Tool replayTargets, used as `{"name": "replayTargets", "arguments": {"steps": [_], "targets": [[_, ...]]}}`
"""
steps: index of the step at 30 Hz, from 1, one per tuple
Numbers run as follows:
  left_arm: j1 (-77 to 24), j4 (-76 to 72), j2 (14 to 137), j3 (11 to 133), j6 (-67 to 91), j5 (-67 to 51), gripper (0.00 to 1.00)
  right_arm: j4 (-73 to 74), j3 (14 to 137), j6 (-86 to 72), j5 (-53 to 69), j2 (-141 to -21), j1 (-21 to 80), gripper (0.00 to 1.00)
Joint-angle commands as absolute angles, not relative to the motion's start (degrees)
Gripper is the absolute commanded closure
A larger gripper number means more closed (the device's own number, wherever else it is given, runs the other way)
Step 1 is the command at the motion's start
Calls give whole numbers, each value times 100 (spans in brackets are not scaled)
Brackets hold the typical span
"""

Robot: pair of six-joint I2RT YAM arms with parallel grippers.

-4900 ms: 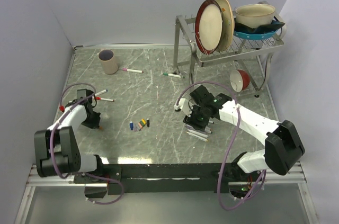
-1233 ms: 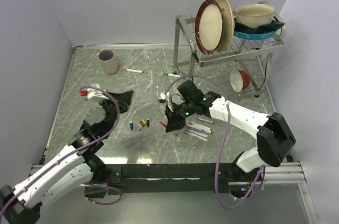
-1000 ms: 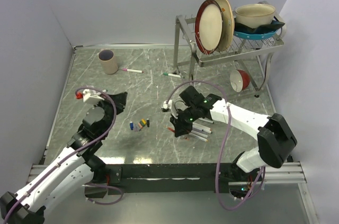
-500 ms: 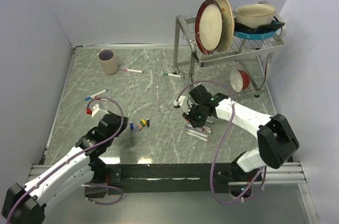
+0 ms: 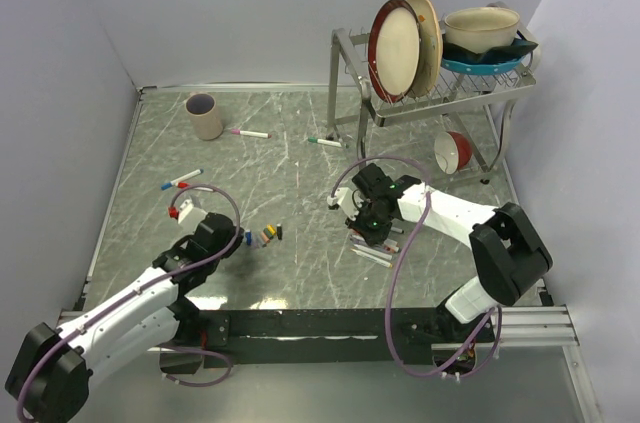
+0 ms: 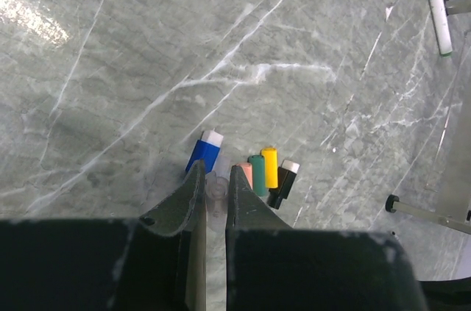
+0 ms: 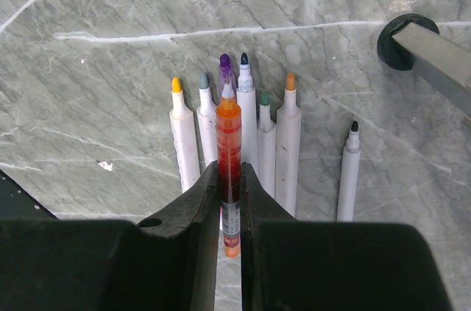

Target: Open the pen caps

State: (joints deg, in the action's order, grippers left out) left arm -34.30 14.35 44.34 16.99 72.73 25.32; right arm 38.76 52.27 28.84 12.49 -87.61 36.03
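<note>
Your pen caps (image 5: 265, 235), which look light and slick, sit toward the tabletop's (image 5: 300, 143) near edge, so pinch across their sides; the left gripper (image 6: 216, 173) is nearly closed, perhaps on a pale cap (image 6: 215, 192), and the right gripper (image 7: 229, 171) clamps an orange pen (image 7: 228, 131).

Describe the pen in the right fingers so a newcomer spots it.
Find the dish rack on the right; before it lies a row of uncapped pens. Pinched in the right fingers above them, this pen alone has an orange barrel; the rest are white.
</note>
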Motion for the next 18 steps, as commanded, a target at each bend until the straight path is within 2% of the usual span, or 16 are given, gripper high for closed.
{"name": "replayTargets", "arguments": {"steps": [1,18], "targets": [[-3393,1239,4544,1617,7444,2567,86,3973,5300,2918,1169,-8824,3621,84],[-3322,1142,5097,1661,7541,2461,74,3955,5291,2892,1055,-8833,3674,66]]}}
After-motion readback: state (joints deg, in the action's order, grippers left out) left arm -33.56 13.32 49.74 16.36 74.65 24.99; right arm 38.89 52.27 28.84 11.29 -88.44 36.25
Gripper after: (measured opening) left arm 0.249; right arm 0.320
